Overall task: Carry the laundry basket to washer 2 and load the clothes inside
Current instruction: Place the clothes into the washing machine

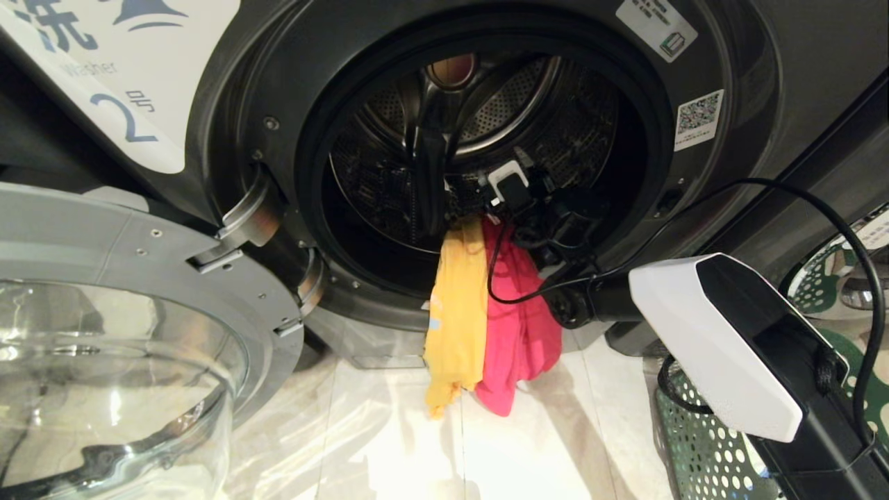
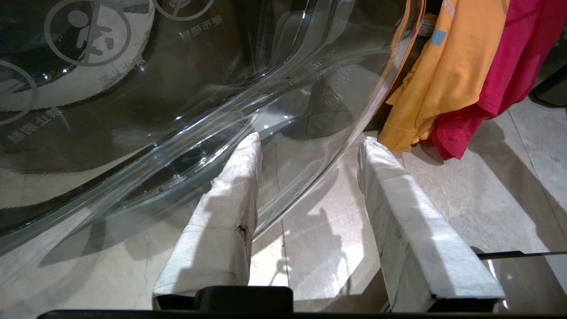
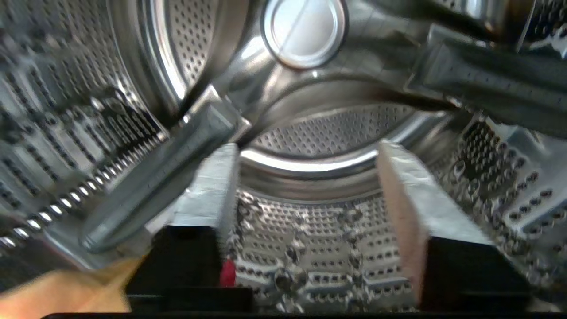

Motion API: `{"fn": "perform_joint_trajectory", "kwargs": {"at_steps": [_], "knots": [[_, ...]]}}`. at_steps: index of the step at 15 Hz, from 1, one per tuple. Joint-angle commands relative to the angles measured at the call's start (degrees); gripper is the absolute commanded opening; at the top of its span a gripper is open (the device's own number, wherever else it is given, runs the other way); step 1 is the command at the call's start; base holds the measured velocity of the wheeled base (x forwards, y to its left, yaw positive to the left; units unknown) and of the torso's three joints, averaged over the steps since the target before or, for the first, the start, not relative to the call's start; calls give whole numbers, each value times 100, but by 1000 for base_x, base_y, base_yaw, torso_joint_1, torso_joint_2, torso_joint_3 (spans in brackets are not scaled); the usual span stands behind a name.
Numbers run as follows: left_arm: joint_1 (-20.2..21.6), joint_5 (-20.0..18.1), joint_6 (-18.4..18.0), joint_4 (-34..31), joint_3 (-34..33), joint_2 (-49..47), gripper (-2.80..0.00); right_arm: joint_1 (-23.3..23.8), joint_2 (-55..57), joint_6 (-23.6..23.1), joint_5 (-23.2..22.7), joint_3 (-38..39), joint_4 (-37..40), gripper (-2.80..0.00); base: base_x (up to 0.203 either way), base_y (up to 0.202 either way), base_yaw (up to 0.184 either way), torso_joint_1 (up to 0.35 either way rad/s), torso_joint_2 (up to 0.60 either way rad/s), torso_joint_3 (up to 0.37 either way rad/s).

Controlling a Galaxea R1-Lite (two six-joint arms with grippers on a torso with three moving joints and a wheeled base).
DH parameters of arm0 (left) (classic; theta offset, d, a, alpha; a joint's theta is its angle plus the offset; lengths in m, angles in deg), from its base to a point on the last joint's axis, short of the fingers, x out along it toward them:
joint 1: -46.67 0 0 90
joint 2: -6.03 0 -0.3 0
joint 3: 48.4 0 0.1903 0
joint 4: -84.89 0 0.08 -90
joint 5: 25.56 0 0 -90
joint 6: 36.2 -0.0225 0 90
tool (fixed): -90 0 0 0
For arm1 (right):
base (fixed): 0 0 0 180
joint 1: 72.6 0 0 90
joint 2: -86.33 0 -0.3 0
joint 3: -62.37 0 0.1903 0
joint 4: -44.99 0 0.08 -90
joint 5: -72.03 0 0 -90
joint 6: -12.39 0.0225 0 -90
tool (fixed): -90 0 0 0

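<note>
Right gripper [image 3: 305, 186] is deep inside the drum of washer 2 [image 1: 229, 83], fingers spread wide apart with nothing between them, only perforated steel ahead. The clothes [image 1: 486, 305] lie just behind it, draped over the lower lip of the door opening: a yellow-orange garment [image 1: 455, 312] and a red-pink one [image 1: 521, 326] side by side, hanging down the washer's front toward the floor. Left gripper [image 2: 310, 146] hovers low beside the swung-open glass door [image 1: 111, 361], fingers parted and holding nothing. The laundry basket [image 1: 701, 451], dark green and dotted with holes, sits at the washer's right front corner.
</note>
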Motion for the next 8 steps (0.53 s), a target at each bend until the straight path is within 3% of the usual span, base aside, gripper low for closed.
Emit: {"fn": "perform_joint_trajectory", "kwargs": {"at_steps": [1, 4, 8], "knots": [[-1, -2, -3, -2, 0, 0, -280, -81, -249, 11, 7, 98, 35, 0, 0, 0, 0, 0, 0, 0], [-1, -2, -3, -2, 0, 0, -280, -367, -885, 757, 37, 768, 892, 0, 0, 0, 0, 0, 0, 0], [-1, -2, -3, -2, 0, 0, -280, -803, -2207, 1765, 271, 2525, 2074, 0, 0, 0, 0, 0, 0, 0]]}}
